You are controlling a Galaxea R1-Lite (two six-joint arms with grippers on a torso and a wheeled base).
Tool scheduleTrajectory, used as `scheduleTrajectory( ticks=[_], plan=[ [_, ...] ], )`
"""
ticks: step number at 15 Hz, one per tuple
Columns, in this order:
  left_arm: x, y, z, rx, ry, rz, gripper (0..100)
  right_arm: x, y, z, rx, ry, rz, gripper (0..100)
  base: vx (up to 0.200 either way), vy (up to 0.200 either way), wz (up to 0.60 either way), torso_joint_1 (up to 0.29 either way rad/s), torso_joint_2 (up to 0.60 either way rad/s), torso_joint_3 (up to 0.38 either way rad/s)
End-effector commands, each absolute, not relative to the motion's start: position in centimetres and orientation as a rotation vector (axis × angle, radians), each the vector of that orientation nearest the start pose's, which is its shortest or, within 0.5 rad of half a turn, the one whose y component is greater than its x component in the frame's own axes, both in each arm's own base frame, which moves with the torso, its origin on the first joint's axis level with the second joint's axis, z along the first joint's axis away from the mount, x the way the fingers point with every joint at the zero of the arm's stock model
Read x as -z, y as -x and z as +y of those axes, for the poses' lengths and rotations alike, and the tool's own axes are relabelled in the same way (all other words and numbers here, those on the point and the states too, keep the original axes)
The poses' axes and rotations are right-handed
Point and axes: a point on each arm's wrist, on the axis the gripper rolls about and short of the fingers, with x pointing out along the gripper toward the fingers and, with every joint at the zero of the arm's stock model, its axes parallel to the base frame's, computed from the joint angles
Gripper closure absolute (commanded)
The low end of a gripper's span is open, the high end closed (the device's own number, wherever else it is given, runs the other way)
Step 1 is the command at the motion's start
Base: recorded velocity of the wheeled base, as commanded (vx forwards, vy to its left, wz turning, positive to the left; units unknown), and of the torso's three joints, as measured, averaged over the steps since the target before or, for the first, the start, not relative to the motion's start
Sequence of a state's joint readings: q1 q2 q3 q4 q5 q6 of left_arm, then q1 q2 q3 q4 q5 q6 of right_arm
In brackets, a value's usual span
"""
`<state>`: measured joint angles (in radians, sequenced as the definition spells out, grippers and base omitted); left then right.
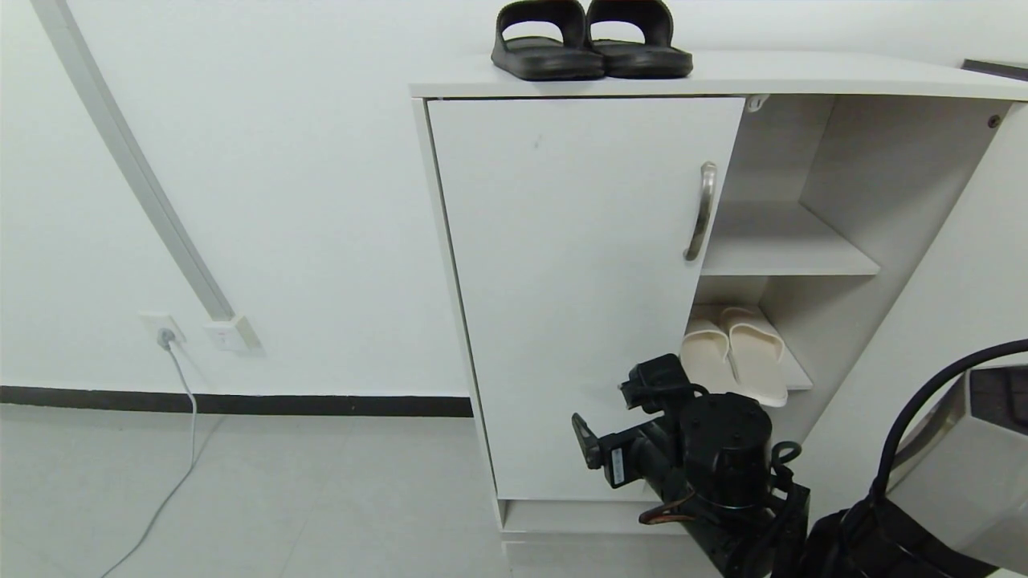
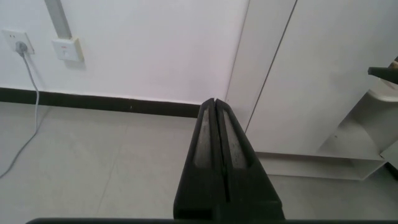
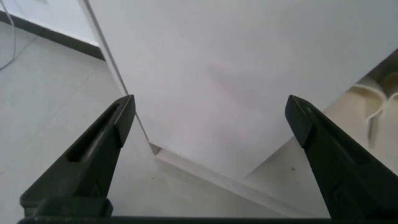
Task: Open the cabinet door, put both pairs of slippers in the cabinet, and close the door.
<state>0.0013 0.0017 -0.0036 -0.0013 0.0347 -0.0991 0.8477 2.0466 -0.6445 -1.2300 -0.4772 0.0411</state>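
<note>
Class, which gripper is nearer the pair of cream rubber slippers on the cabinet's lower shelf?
Right. The right gripper, fingers open, faces the closed white door just beside the cream rubber slippers; the left gripper, fingers shut, hangs farther off over the grey tiled floor.

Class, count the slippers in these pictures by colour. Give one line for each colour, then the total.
Black slippers: 2, on top of the cabinet
Cream slippers: 2, inside the cabinet
Total: 4 slippers
</note>
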Motion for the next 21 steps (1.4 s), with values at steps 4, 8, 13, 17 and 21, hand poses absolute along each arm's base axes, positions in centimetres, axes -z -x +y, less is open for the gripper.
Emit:
scheduleTrajectory(
  ticks=[4, 8, 13, 17, 21],
  plan=[
    [-7.65, 2.29, 0.07, -0.035, 0.1, -0.005, 100, -8.7, -23.26, 24.82, -0.367, 0.074, 0.152, 0, 0.0, 0.0, 0.0, -0.001, -0.03, -0.034],
    [-7.65, 2.29, 0.08, -0.037, 0.1, -0.005, 100, -8.67, -23.24, 24.8, -0.367, 0.075, 0.153, 0, 0.0, 0.0, 0.0, 0.022, -0.25, -0.336],
    [-7.65, 2.29, 0.07, -0.035, 0.1, -0.005, 100, -8.43, -23.26, 24.82, -0.367, 0.081, 0.159, 0, 0.0, 0.0, 0.0, 0.076, -0.52, -0.359],
    [-7.65, 2.29, 0.07, -0.035, 0.1, -0.005, 100, -8.43, -23.26, 24.82, -0.367, 0.082, 0.159, 0, 0.0, 0.0, 0.0, 0.134, -0.46, -0.336],
    [-7.65, 2.29, 0.07, -0.035, 0.1, -0.005, 100, -8.37, -23.18, 24.81, -0.369, 0.084, 0.161, 0, 0.0, 0.0, 0.0, 0.165, -0.48, -0.323]
  ],
)
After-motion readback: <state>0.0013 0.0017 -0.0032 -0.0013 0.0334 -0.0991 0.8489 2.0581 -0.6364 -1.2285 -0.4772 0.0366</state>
